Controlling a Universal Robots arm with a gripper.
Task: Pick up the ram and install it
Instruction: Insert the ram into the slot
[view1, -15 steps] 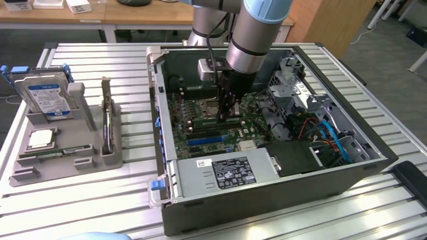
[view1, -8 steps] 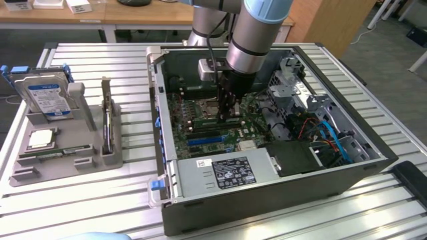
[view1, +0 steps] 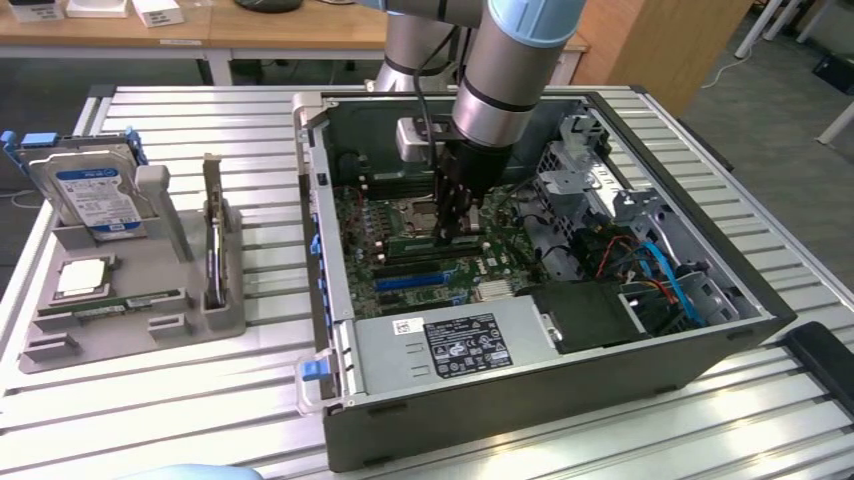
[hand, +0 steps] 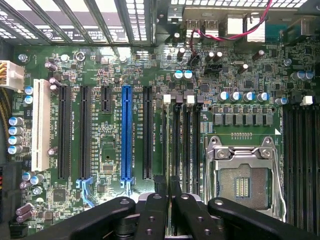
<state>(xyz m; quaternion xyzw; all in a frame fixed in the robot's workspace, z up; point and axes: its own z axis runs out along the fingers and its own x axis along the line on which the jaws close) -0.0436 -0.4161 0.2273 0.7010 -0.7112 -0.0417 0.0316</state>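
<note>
Green circuit board, thin and stiff: the ram (view1: 418, 243) is light but easily harmed. It would crack rather than bend, its chips and edge contacts dislike pressure, and its flat faces are smooth. The sound place to hold it, I judge, is the long upper edge near the middle, pinched across its thickness, so that a push goes straight down into a slot.

That is about how it seems to be taken. In the wrist view the black fingers (hand: 152, 215) stand nearly together. A thin dark strip runs out of the narrow gap between them, in line with one of the memory slots (hand: 182, 145) beside the processor socket (hand: 245, 175). I take that strip for the ram seen edge-on, clamped between them.

In the exterior view the arm reaches down into the open computer case (view1: 561, 400) — the fingers are low over the motherboard (view1: 367, 215), with the green stick lying along a slot just below. Whether it is seated I cannot tell.

At nine o'clock from the case, on the table (view1: 200, 130), a grey tray (view1: 174, 260) holds a hard drive (view1: 94, 195), a processor chip (view1: 83, 277) and a similar green stick (view1: 114, 303).
</note>
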